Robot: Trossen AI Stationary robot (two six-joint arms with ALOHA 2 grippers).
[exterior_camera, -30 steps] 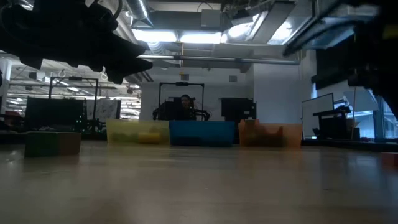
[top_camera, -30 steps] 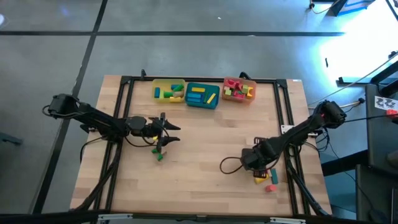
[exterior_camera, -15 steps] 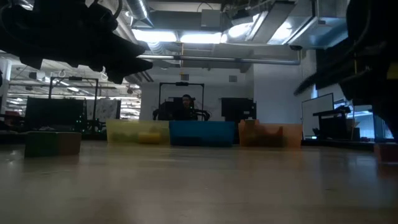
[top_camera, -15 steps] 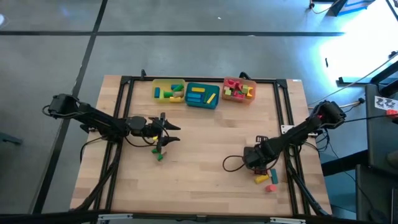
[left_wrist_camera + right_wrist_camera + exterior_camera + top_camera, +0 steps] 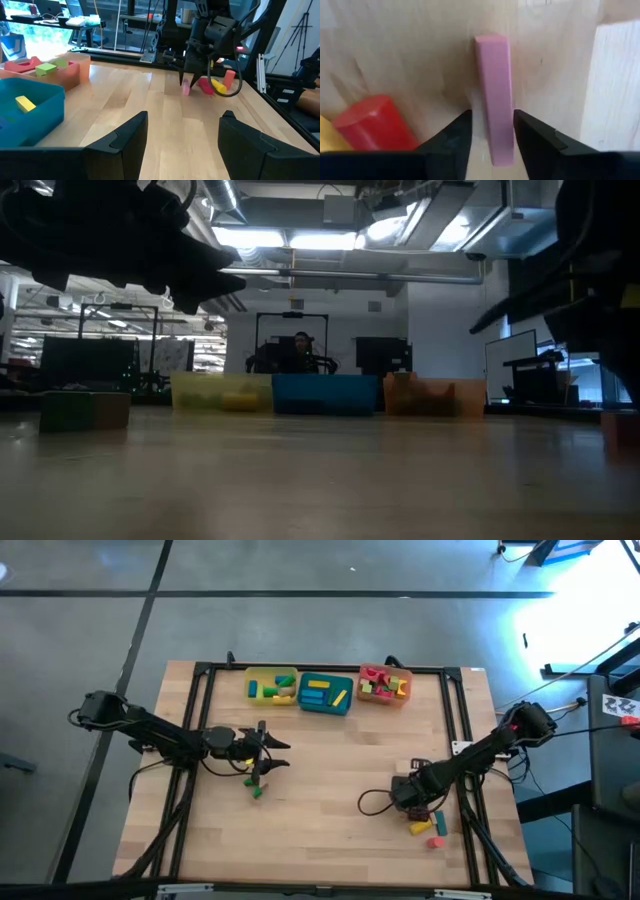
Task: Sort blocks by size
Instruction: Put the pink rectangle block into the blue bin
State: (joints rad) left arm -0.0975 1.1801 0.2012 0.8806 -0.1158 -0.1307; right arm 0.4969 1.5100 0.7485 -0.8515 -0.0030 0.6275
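My right gripper [image 5: 492, 142] points down at the near right of the table [image 5: 416, 806] and is closing around a pink bar [image 5: 492, 85]. A red cylinder [image 5: 370, 122] and a yellow block [image 5: 326, 137] lie right beside the bar. My left gripper [image 5: 275, 755] hovers open and empty at the table's left middle, by a few green and yellow blocks [image 5: 256, 785]. Yellow [image 5: 250, 675], teal [image 5: 302, 705] and orange [image 5: 362, 673] trays at the far edge hold more blocks. My right gripper has its two fingers either side of the pink bar's two long sides [image 5: 495, 140], not yet pinching it, near one end. The fingers come from above, pointing down, and lie across the bar. In the left wrist view the bar [image 5: 185, 89] sits at table height under the fingertips.
A dark frame [image 5: 200, 720] runs round the table. A cable loop [image 5: 370, 803] hangs in the air left of my right gripper. A red block and a yellow block [image 5: 428, 832] lie near the right gripper. Bare wood lies between the two arms.
My right gripper has shifted a little toward the table's right edge, and come down over the pink bar.
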